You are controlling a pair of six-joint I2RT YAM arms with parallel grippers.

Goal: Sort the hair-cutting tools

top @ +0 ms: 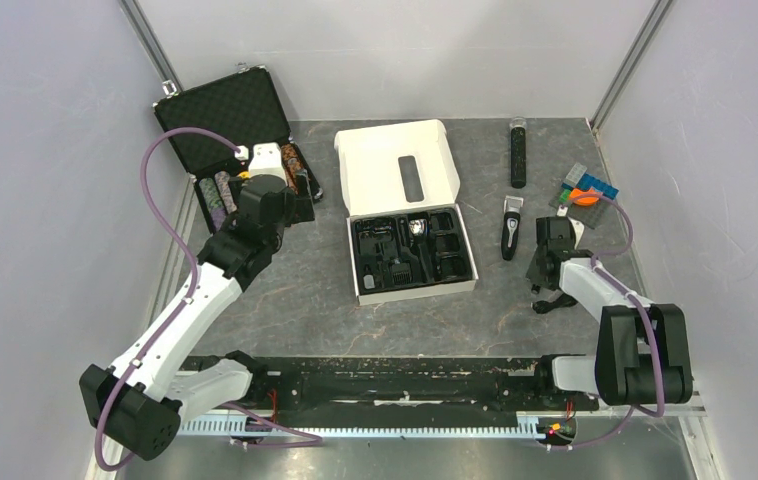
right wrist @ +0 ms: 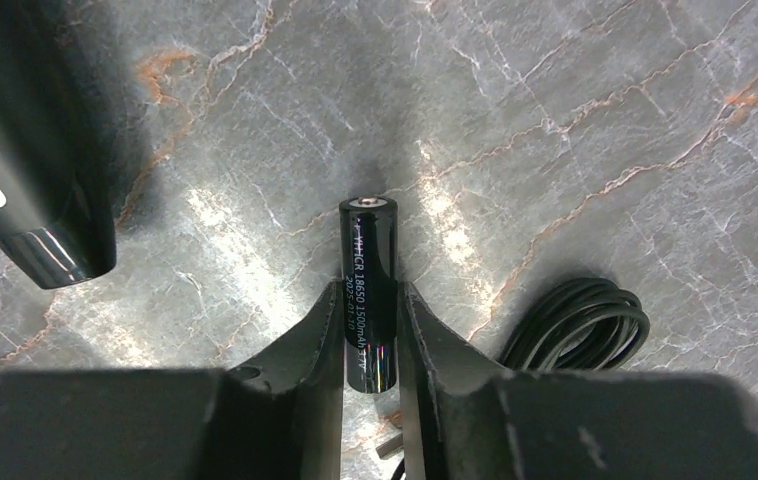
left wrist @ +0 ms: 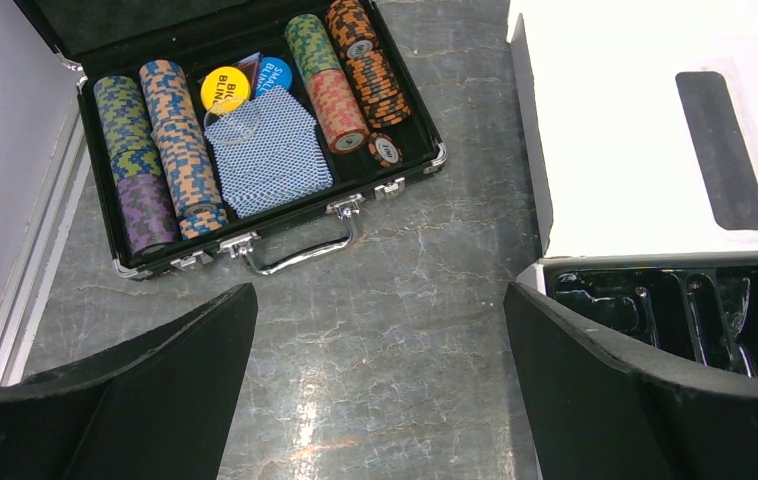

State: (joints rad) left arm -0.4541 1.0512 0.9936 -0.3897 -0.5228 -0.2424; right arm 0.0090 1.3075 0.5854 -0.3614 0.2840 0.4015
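The right end effector [right wrist: 370, 300] is clenched on a small black battery [right wrist: 368, 240], close to the grey bench [right wrist: 605, 150]. The hair clipper [top: 511, 226] lies just beside it, right of the white box [top: 375, 165]. The left end effector [left wrist: 380, 295] is released, hanging above the bench near a chip case [left wrist: 285, 222].

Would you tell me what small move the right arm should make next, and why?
Probably lift the right gripper straight up a little. Its fingers flank the battery and seem to touch both sides, while it lies on the table beside the clipper and a coiled cable.
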